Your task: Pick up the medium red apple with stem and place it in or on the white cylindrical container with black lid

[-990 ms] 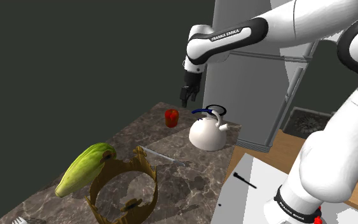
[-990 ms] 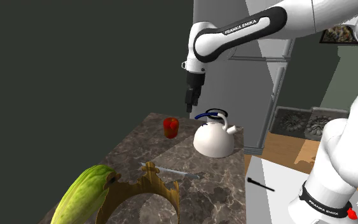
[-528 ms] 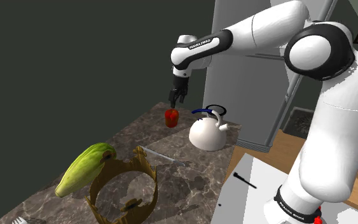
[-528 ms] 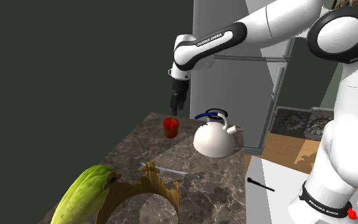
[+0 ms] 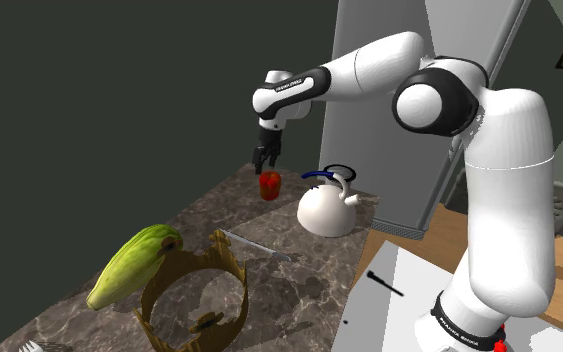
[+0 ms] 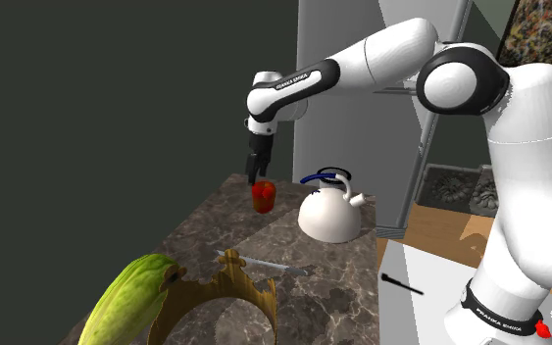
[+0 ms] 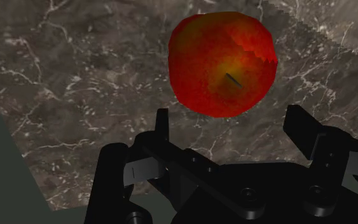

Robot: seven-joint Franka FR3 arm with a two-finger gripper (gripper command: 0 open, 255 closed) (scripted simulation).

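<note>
A red apple with a short dark stem sits on the dark marble counter near its far end. My black gripper hangs just above the apple, slightly toward the far edge. In the wrist view the apple lies ahead of the open gripper, its fingers standing apart and touching nothing. A white kettle-shaped container with a dark blue handle stands beside the apple, toward the shoulder view's right.
A green-yellow fruit and a brown ring-shaped frame occupy the counter's near end. A thin grey utensil lies mid-counter. A grey cabinet rises behind the kettle. My white stand carries a black tool.
The arm swung toward the shoulder view's left and lowered, carrying the gripper from above the kettle to just over the apple. The apple and kettle stayed put.
</note>
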